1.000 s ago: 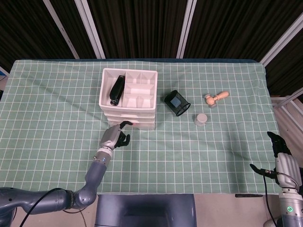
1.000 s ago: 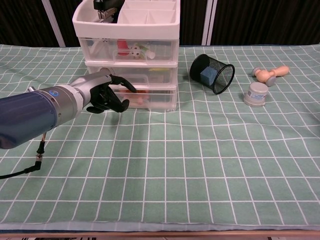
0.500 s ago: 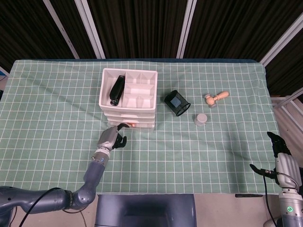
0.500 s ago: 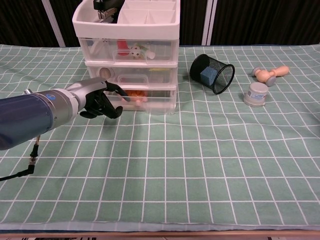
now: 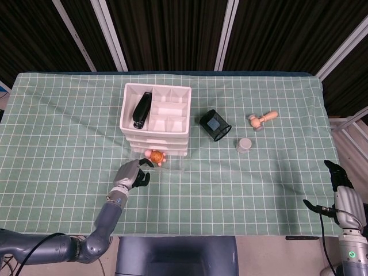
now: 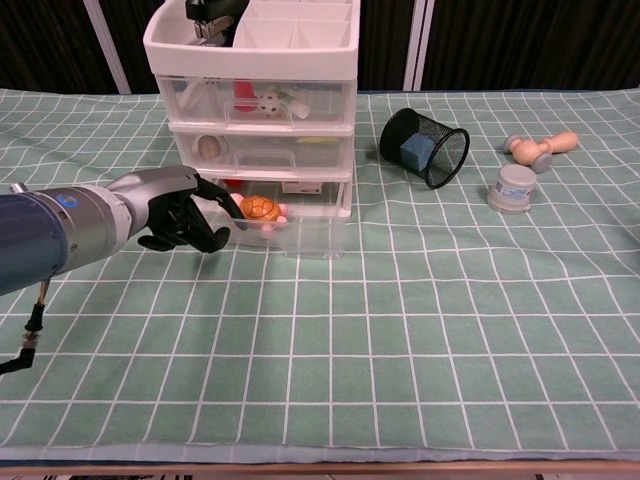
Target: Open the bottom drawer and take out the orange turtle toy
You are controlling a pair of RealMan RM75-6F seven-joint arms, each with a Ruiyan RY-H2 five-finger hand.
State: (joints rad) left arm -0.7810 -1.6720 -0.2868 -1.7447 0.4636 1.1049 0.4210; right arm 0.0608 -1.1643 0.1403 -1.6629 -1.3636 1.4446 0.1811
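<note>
1. The left hand (image 6: pixel 180 208) sits low at the front left corner of the bottom drawer (image 6: pixel 300 225), its dark fingers (image 6: pixel 222 200) curled round the drawer's front edge. It appears to be hooked on that edge, though the exact contact is hard to make out.
2. The drawer stands only partly out of the white drawer unit (image 5: pixel 155 118), so the opening step is still under way. Any further pull should run straight toward the robot, keeping the tray level so it does not slip out of its slot.
3. The orange turtle toy (image 6: pixel 262 209) lies inside the open drawer near its left side, just beside the fingers, shell up and exposed from above.
4. Once the drawer is open, the next move is probably to let go of the edge, lift clear of the clear wall, then come down over the shell and pinch it across its sides.
5. The right hand (image 5: pixel 339 185) hangs off the worktop (image 5: pixel 69 132) edge, far from everything, fingers spread on nothing.
</note>
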